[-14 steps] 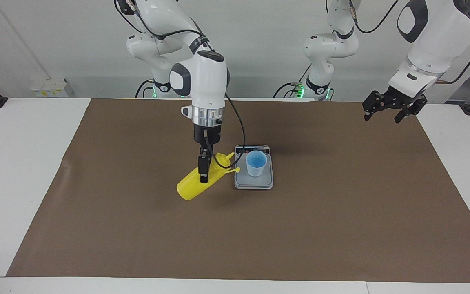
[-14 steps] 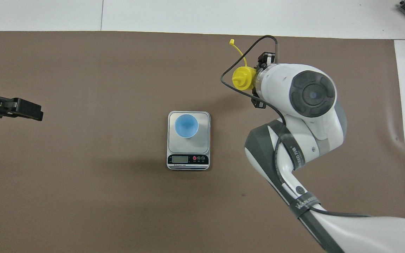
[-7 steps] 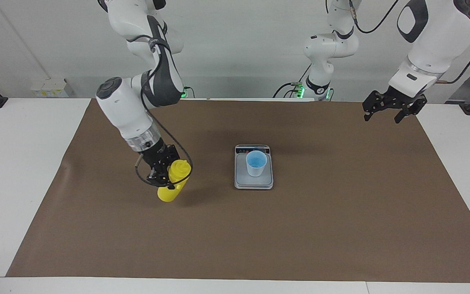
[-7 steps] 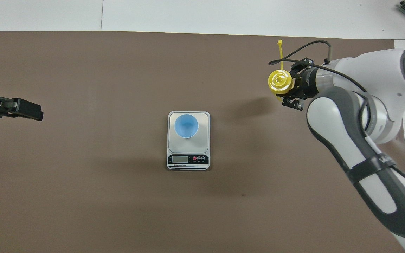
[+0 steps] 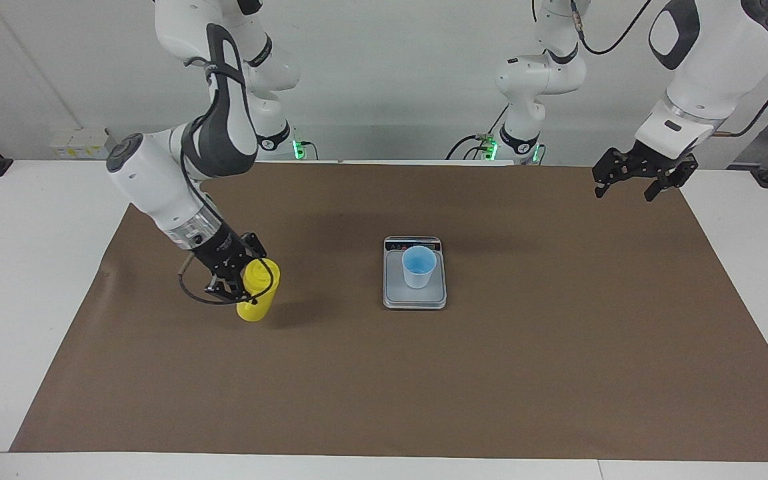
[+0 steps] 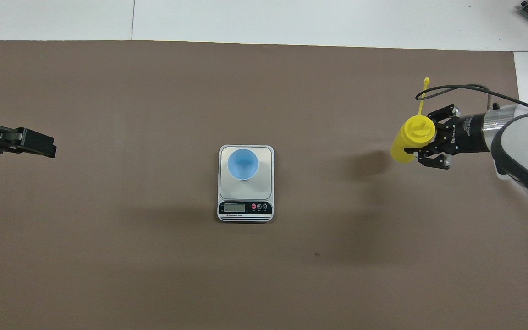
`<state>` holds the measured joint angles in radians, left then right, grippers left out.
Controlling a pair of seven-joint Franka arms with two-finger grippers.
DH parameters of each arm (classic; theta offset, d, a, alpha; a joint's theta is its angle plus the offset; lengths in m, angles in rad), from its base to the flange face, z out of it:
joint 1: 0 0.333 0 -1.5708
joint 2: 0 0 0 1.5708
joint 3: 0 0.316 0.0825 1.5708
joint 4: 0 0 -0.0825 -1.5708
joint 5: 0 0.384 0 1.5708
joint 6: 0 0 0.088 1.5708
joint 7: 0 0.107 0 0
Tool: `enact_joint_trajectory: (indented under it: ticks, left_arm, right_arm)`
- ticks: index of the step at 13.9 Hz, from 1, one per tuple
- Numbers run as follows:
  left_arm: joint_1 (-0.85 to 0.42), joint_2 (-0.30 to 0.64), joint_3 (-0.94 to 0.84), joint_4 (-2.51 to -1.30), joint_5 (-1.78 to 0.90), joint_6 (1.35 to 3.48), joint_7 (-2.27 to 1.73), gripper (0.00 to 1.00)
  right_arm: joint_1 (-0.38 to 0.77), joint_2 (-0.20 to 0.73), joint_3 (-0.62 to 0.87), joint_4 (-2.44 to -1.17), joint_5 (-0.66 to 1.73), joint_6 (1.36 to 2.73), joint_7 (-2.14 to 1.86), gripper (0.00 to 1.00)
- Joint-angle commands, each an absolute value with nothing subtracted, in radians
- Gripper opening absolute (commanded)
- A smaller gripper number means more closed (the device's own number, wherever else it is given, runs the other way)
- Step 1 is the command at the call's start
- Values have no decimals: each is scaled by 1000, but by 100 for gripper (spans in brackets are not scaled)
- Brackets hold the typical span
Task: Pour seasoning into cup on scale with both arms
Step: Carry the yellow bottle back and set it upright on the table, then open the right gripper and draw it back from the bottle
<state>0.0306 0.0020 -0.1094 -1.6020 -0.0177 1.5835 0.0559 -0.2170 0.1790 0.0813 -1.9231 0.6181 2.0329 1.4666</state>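
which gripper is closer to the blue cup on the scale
Right. The right gripper, gripping the yellow bottle, is toward its arm's end of the table from the cup; the left gripper waits much farther off.

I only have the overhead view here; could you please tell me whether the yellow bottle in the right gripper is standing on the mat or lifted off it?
Observer: In the facing view the yellow bottle, gripped by the right gripper, is nearly upright. Its base is lifted clear of the mat.
Operator: Thank you. The left gripper is cut off at the edge of my view; could you tell me what it is doing?
Observer: The left gripper hangs open and empty in the air over the mat's side at the left arm's end of the table, waiting.
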Motion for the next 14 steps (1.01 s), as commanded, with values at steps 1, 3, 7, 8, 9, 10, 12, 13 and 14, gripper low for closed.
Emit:
enact_joint_trajectory:
  ticks: [1, 3, 7, 8, 9, 10, 12, 13, 14]
  left_arm:
    - [38, -15, -115, -1620, -9, 1582, 67, 100]
    - [38, -15, -115, -1620, -9, 1582, 67, 100]
    - [38, -15, -115, -1620, -9, 1582, 67, 100]
    - [38, -15, -115, -1620, -9, 1583, 67, 100]
    - [38, -15, -115, -1621, -9, 1583, 67, 100]
    - [38, -17, -115, -1624, -9, 1583, 67, 100]
    - [37, -20, -115, -1626, -9, 1583, 67, 100]
    - [37, -20, -115, -1626, -9, 1583, 67, 100]
    - [37, -20, -115, -1626, -9, 1583, 67, 100]
  right_arm:
    - [-277, 124, 97, -2018, 676, 2022, 1329, 0]
    - [-311, 126, 95, -2068, 719, 2022, 1186, 0]
    - [-315, 114, 89, -2102, 703, 2037, 1106, 99]
    - [-314, 114, 89, -2102, 692, 2040, 1065, 100]
    - [-319, 115, 89, -2099, 689, 2042, 1049, 100]
    - [-324, 117, 86, -2092, 684, 2043, 1046, 100]
    - [-348, 118, 83, -2082, 651, 2045, 1046, 100]
    - [-359, 118, 83, -2071, 625, 2045, 1046, 100]
    - [-370, 120, 83, -2065, 591, 2045, 1042, 100]
